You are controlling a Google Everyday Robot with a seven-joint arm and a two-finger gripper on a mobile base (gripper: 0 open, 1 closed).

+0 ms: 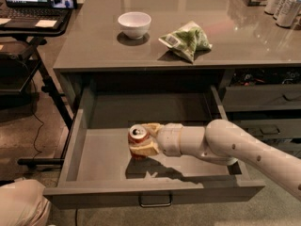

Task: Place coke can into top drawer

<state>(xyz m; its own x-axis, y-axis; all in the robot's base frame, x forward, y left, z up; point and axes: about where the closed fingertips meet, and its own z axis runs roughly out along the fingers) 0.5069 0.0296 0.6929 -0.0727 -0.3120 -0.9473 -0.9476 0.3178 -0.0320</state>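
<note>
The top drawer stands pulled out from under the front edge of the table. Near its middle, the claw is clamped on the coke can, with pale fingers on either side and the can's silver top facing up. The can is low over the drawer floor; whether it touches cannot be told. The arm reaches in from the right. On the table, a white bowl sits left of centre. A green snack bag lies toward the front edge, and pale cans stand at the far right corner.
</note>
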